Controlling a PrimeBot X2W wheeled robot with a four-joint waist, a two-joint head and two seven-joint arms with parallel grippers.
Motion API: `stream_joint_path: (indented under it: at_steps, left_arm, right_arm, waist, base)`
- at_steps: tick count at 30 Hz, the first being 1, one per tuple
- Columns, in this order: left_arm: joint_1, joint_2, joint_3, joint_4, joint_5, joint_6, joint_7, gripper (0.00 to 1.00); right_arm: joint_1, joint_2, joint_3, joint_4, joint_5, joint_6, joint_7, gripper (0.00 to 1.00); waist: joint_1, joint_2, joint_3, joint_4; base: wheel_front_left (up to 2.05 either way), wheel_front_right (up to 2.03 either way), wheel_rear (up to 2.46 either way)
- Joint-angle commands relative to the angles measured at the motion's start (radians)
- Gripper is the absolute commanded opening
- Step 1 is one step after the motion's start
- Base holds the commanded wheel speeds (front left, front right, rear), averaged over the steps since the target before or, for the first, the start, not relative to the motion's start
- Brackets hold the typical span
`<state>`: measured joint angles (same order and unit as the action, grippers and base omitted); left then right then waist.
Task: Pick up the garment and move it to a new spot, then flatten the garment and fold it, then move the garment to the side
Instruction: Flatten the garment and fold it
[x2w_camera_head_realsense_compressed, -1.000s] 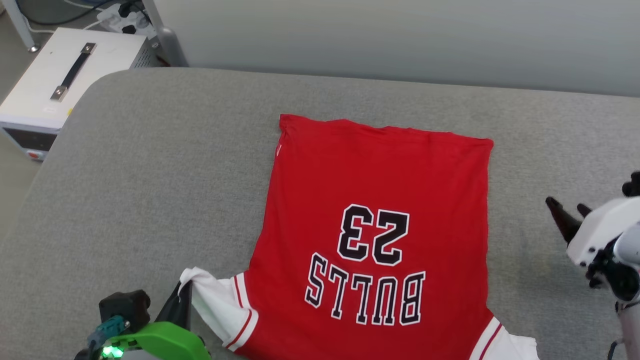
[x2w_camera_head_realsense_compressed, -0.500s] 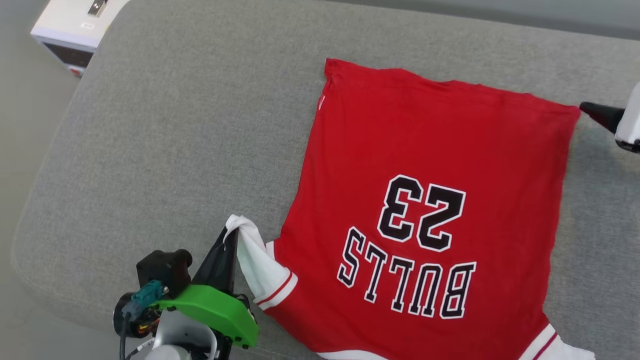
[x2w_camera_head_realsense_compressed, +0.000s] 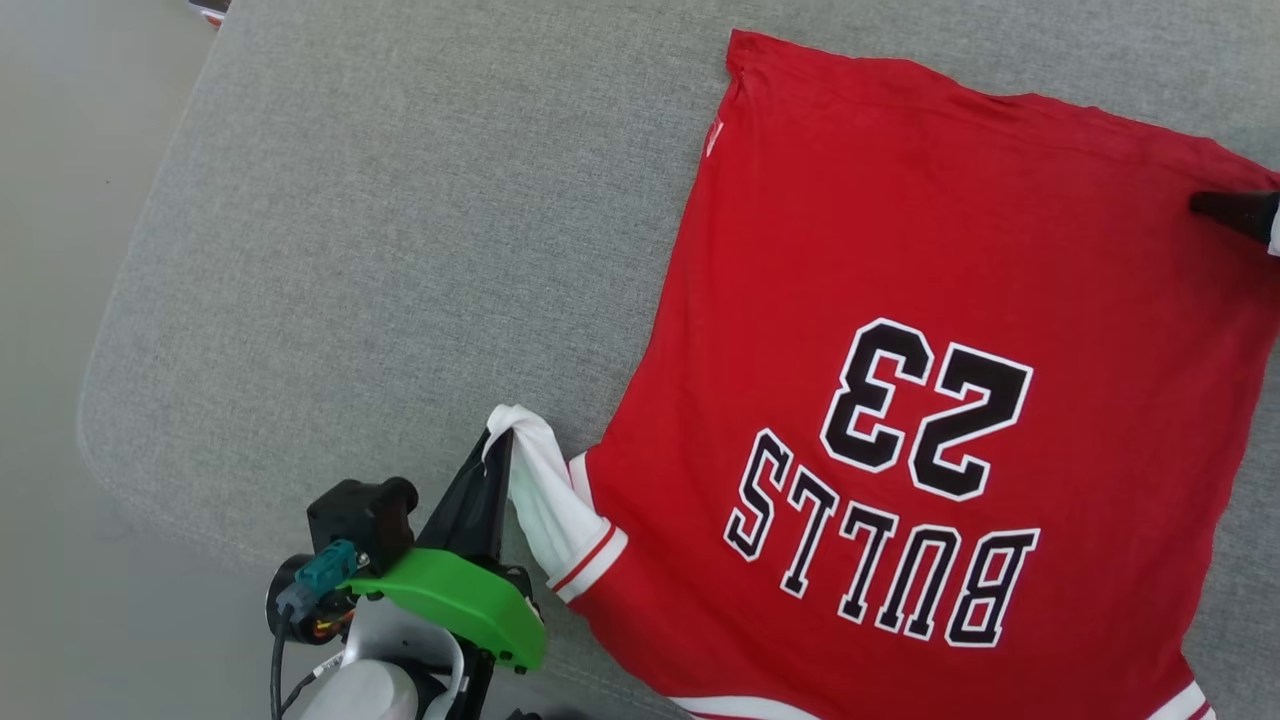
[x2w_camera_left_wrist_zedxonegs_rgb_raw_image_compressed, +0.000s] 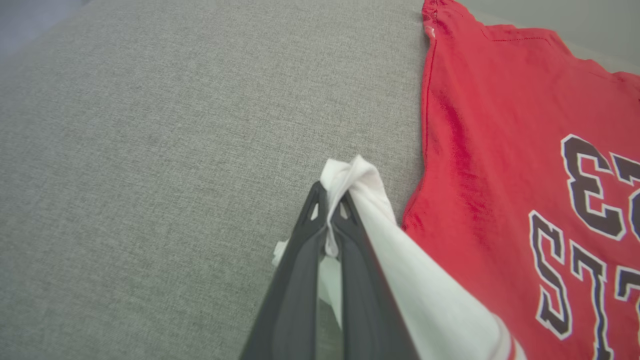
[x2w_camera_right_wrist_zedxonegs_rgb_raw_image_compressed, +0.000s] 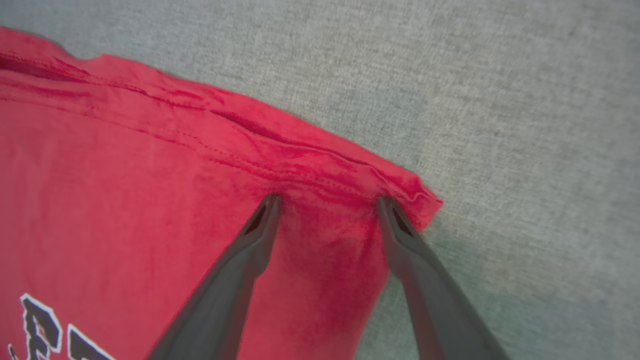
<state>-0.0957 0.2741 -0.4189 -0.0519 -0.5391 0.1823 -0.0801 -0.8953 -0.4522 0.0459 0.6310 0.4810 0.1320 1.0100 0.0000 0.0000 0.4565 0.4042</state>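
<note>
We start at the left gripper (x2w_camera_head_realsense_compressed: 495, 440) (x2w_camera_left_wrist_zedxonegs_rgb_raw_image_compressed: 330, 200). Its two dark fingers are closed on the bunched tip of the white sleeve (x2w_camera_head_realsense_compressed: 545, 490) (x2w_camera_left_wrist_zedxonegs_rgb_raw_image_compressed: 400, 260). The sleeve is drawn up and away from the red body of the basketball jersey (x2w_camera_head_realsense_compressed: 900, 250) (x2w_camera_left_wrist_zedxonegs_rgb_raw_image_compressed: 500, 125) (x2w_camera_right_wrist_zedxonegs_rgb_raw_image_compressed: 125, 200). A green cover (x2w_camera_head_realsense_compressed: 450, 600) sits on the wrist behind the fingers. This gripper stands near the near edge of the grey upholstered bench (x2w_camera_head_realsense_compressed: 400, 250) (x2w_camera_left_wrist_zedxonegs_rgb_raw_image_compressed: 150, 150) (x2w_camera_right_wrist_zedxonegs_rgb_raw_image_compressed: 500, 100), not far from its rounded near-left corner.

We turn next to the right gripper (x2w_camera_right_wrist_zedxonegs_rgb_raw_image_compressed: 327, 200) (x2w_camera_head_realsense_compressed: 1235, 210). Its fingers stand wide apart, with nothing clamped between them. Both tips rest on the red cloth just inside the stitched hem, beside the hem corner (x2w_camera_right_wrist_zedxonegs_rgb_raw_image_compressed: 420, 195). Creases gather in the cloth at each tip.

The jersey lies spread flat on the bench, print side up. Its hem points toward the far edge and its shoulders toward the near edge. In the head view the black, white-outlined "23" and "BULLS" read upside down. Red-and-white striped trim borders the sleeve. Bare grey fabric extends left of the jersey to the left edge. Beyond that edge we see pale floor (x2w_camera_head_realsense_compressed: 60, 300).
</note>
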Motion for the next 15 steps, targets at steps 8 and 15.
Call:
stream_joint_path:
  at_steps: [8, 15]
  left_arm:
    - [-0.035, -0.008, 0.004, 0.043, -0.018, -0.015, -0.024, 0.0]
    - [0.019, 0.028, 0.042, 0.081, -0.044, 0.003, -0.025, 0.0]
  right_arm:
    - [0.109, -0.006, 0.066, 0.011, 0.022, -0.001, 0.06, 0.0]
    - [0.164, -0.031, 0.068, -0.06, 0.057, -0.001, -0.061, 0.0]
  waist:
    - [0.0, 0.0, -0.017, 0.007]
    - [0.0, 0.0, -0.139, -0.066]
  base:
    - [0.0, 0.0, 0.0]
    - [0.0, 0.0, 0.0]
